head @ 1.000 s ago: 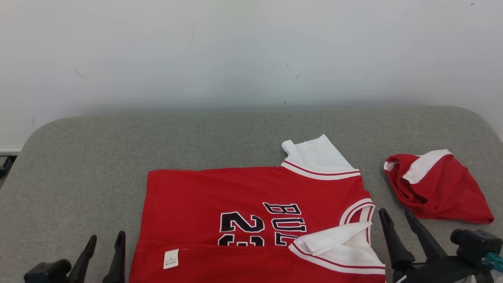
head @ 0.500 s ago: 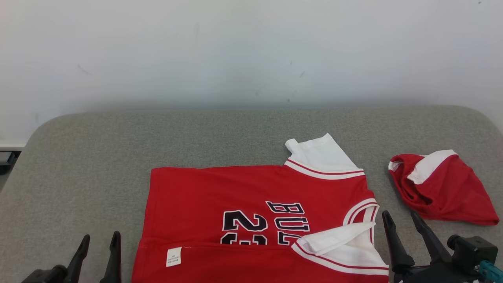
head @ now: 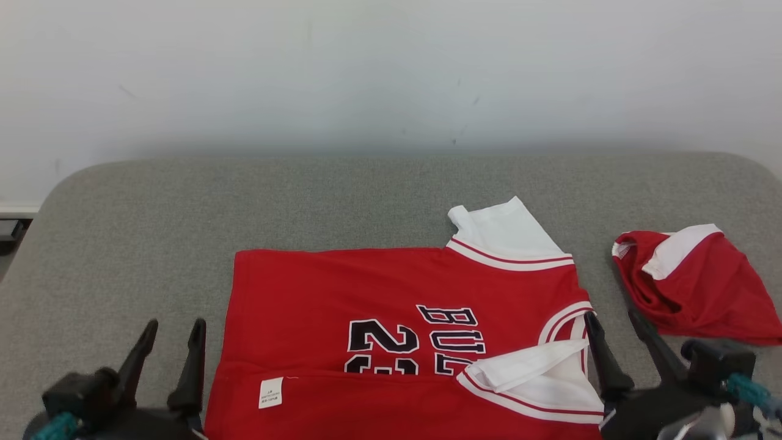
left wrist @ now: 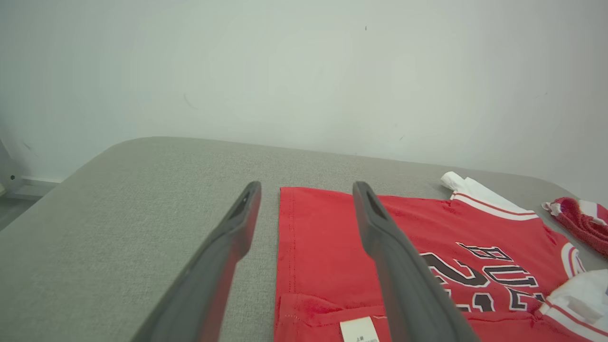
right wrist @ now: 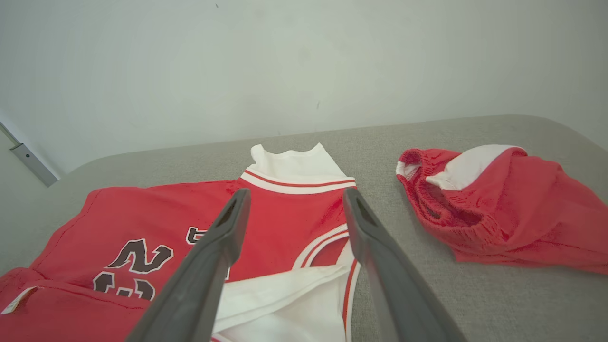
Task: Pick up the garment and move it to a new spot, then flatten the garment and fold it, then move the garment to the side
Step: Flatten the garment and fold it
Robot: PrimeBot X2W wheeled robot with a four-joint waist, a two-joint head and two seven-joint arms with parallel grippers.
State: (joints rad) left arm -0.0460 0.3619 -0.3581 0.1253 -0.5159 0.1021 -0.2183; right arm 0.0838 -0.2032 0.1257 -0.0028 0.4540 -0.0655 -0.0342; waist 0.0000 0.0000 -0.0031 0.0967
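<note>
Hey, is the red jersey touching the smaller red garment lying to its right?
No, in the head view a strip of bare grey surface separates the red jersey from the smaller red garment.

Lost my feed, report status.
Left gripper, right gripper open, empty. Jersey flat on grey pad, near edge folded over. Red shorts lie apart to its right.

Left gripper (head: 175, 322), left of jersey (head: 391, 287), had two long dark-grey tapered fingers (left wrist: 399, 266) with slotted tips, black blocky base (head: 79, 397), teal connector (head: 52, 426). Right gripper (head: 610, 315), right of jersey, looked the same, plus a pale rounded housing (head: 696, 428).
</note>
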